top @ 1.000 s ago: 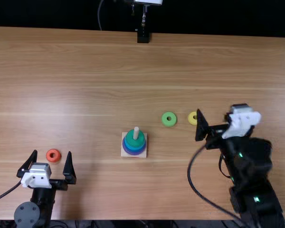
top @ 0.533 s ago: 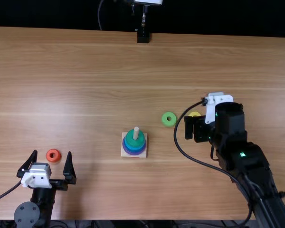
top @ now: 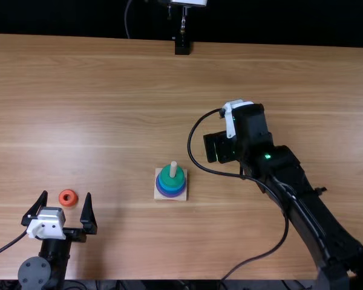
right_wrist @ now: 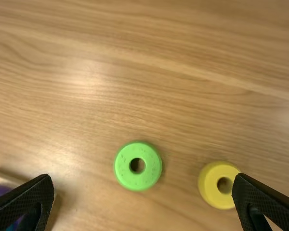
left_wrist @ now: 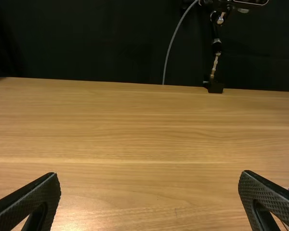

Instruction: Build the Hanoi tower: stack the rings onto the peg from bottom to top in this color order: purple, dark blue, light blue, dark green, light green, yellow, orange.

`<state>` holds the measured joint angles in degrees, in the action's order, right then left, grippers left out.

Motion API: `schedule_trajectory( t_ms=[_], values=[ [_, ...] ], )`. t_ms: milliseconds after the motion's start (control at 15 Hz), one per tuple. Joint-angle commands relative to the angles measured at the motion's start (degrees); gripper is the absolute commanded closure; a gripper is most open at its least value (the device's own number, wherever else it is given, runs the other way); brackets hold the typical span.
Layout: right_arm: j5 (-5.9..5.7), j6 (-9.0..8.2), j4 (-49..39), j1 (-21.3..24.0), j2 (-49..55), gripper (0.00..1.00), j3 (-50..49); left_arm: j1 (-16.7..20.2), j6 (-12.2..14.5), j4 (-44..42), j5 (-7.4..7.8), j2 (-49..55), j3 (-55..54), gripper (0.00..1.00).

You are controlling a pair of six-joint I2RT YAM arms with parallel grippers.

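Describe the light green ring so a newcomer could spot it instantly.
Over the wooden table is the open right gripper. In its wrist view, between the peg's base and the yellow ring, lies the light green ring. It alone is bright green; the dark green ring is on the peg.

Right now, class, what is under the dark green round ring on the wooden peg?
Blue rims and a purple rim show, then the square, pale wooden base; the parts the green ring covers cannot be seen.

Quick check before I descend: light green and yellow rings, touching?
Apart. The right wrist view shows a strip of table between the light green ring and the yellow ring.
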<state>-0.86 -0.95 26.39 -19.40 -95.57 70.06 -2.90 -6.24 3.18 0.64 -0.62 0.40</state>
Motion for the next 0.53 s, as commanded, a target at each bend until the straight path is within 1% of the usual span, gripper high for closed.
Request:
schedule_trajectory(
  t_ms=[0, 133, 467],
  values=[
    [0.76, -0.21, 0.1, -0.5, -3.0, 0.00, 3.0, 0.4, 0.2, 2.1, 0.83, 0.6, -0.4, 0.00],
    [0.86, -0.21, 0.4, -0.5, -6.6, 0.00, 4.6, 0.4, 0.2, 2.1, 0.83, 0.6, -0.4, 0.00],
    [0.76, -0.21, 1.1, -0.6, -11.6, 0.00, 6.3, 0.4, 0.2, 2.1, 0.83, 0.6, -0.4, 0.00]
  ],
)
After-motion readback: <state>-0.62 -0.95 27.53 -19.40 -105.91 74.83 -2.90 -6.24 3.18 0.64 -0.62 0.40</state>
